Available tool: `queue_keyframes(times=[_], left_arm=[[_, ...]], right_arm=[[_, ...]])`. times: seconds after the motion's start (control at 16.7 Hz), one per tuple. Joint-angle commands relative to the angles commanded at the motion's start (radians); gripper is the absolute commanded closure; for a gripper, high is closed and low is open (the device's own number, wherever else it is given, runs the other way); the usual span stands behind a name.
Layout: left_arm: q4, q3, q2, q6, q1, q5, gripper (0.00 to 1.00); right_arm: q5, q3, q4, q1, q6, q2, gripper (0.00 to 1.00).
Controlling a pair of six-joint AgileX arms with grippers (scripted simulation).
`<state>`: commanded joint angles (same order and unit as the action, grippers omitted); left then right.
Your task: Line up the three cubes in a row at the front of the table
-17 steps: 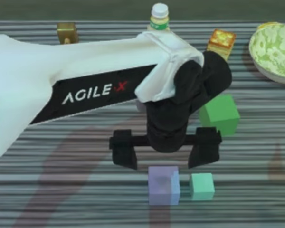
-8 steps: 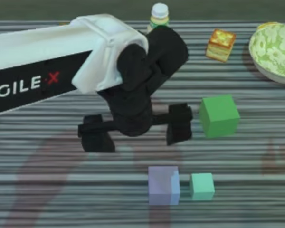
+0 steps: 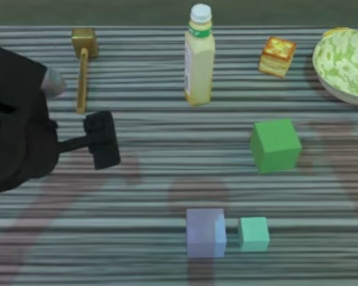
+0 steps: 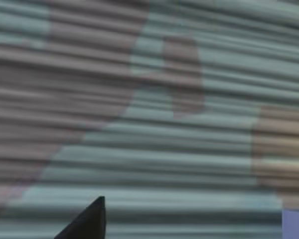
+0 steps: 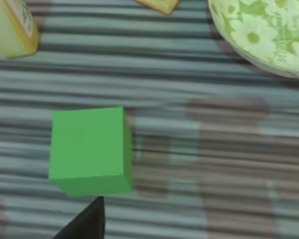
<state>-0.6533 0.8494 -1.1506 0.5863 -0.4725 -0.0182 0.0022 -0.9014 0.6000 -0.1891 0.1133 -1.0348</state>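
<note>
On the striped table [image 3: 137, 196] the pale lavender-blue cube [image 3: 205, 232] and the small mint-green cube [image 3: 253, 233] sit side by side near the front edge, a small gap between them. The larger bright green cube [image 3: 275, 145] stands farther back on the right, apart from them. My left gripper [image 3: 51, 146] is at the far left, open and holding nothing; one dark finger [image 3: 101, 140] sticks out. Its wrist view shows a fingertip [image 4: 95, 219] and a corner of the lavender cube [image 4: 295, 224]. In the right wrist view a fingertip [image 5: 92, 219] shows, the gripper still well away from the green cube [image 5: 89, 149], open, not touching.
Along the back stand a brass hammer [image 3: 82, 65], a pale yellow bottle [image 3: 198, 56], an orange-yellow patterned box [image 3: 277, 56] and a green flowered bowl [image 3: 345, 62] at the right edge. The right arm shows only as a dark sliver at that edge.
My left arm has swung away to the left from above the lavender and mint cubes, uncovering the hammer and bottle. No cube has moved.
</note>
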Motion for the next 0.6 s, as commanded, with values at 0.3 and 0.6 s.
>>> queue_keyframes(times=[0.3, 0.6], left_arm=[[0.262, -0.388, 0.484, -0.23, 0.215, 0.003, 0.0], [0.498, -0.689, 0.904, -0.446, 0.392, 0.011, 0.0]], right_arm=[[0.003, -0.433, 0.308, -0.091, 0.054, -0.581, 0.0], [0.003, -0.791, 0.539, -0.165, 0.1, -0.983, 0.0]])
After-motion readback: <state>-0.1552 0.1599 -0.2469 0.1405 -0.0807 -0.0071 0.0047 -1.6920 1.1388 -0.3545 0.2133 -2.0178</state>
